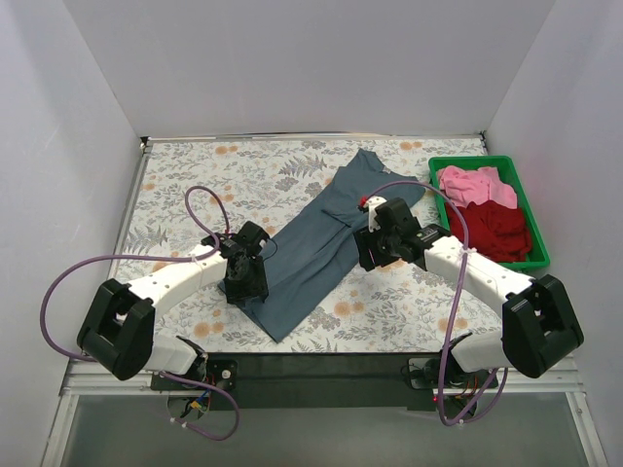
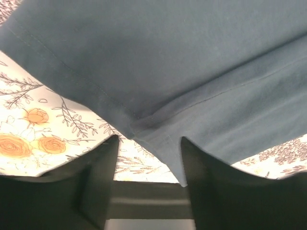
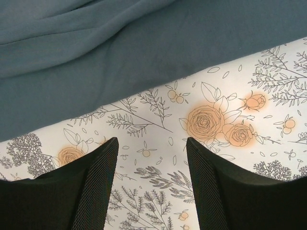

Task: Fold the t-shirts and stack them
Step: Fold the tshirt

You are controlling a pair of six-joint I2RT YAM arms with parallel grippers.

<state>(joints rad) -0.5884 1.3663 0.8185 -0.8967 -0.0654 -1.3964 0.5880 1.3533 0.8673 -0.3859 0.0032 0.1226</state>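
White walls (image 1: 292,58) close in on three sides of a table with a floral cloth (image 1: 185,185) spread over it, printed with orange roses and grey leaves. Slate blue-grey t-shirt (image 1: 311,248) lies flat mid-table on a diagonal, with one end near and left of centre and the other end far and right, close to the green bin (image 1: 533,261). It looks folded lengthwise into a long strip, with a seam line showing down its length. The bin sits at the right edge of the table with the pink t-shirt (image 1: 475,185) bunched in its far half and the dark red t-shirt (image 1: 501,229) crumpled in its near half, the two touching. Left gripper (image 1: 245,280) is low over the near left edge of the blue-grey shirt. In its wrist view the fingers (image 2: 91,191) are spread apart and not clamped, with the stitched hem and a corner of the shirt dipping into the gap between them and lying against the right-hand finger. Right gripper (image 1: 375,245) is at the shirt's right edge, about midway along. Its wrist view shows the fingers (image 3: 225,191) parted wide over bare floral cloth, holding nothing, with the shirt edge just beyond the tips and not touching them. Purple cables (image 1: 204,209) loop from both arms. A black base strip (image 1: 311,370) runs along the near table edge.
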